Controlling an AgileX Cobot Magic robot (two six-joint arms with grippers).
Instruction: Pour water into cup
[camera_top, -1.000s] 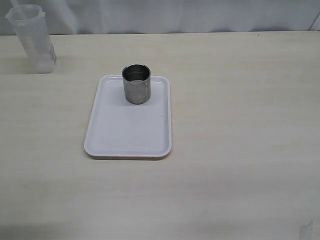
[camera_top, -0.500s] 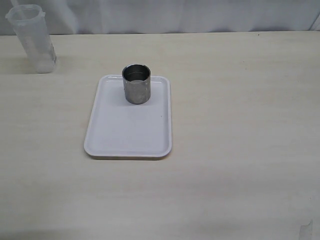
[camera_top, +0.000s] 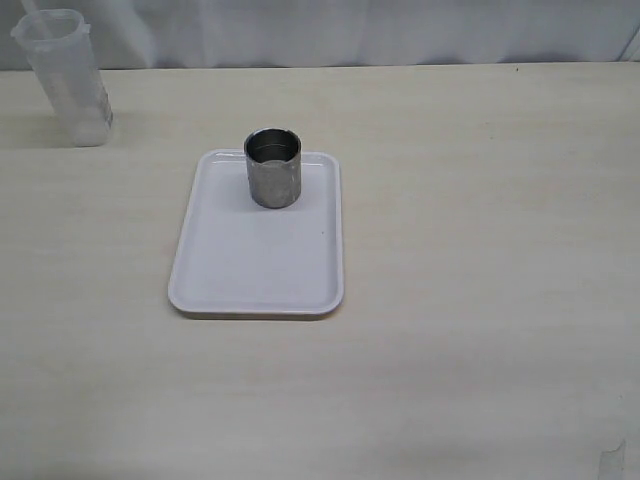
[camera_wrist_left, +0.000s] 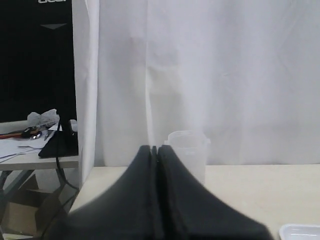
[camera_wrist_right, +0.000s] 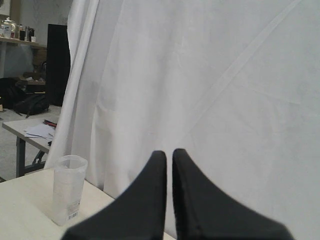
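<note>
Neither arm shows in my exterior view. On each wrist camera I see the jaws closed together with nothing between them, so neither side holds anything. The beaker (camera_top: 65, 80) stands upright at the far left corner of the desk (camera_top: 480, 250), well apart from the cup (camera_top: 273, 168), which sits upright at the far end of the white tray (camera_top: 250, 290). I can barely make out the water (camera_top: 88, 125) through the translucent wall, so I can't judge its level.

My main worry is the left jaws: they point straight at the beaker while shut, and driving in like that would likely knock it over and spill it across the desk. It looks tall and light, so a high or hard grip could tip it or squeeze it out of shape. With the level unknown, I'd be guessing the tilt, and a sudden rush could overshoot the cup's small mouth onto the tray. A bump from the beaker's lip could also slide the loose cup
</note>
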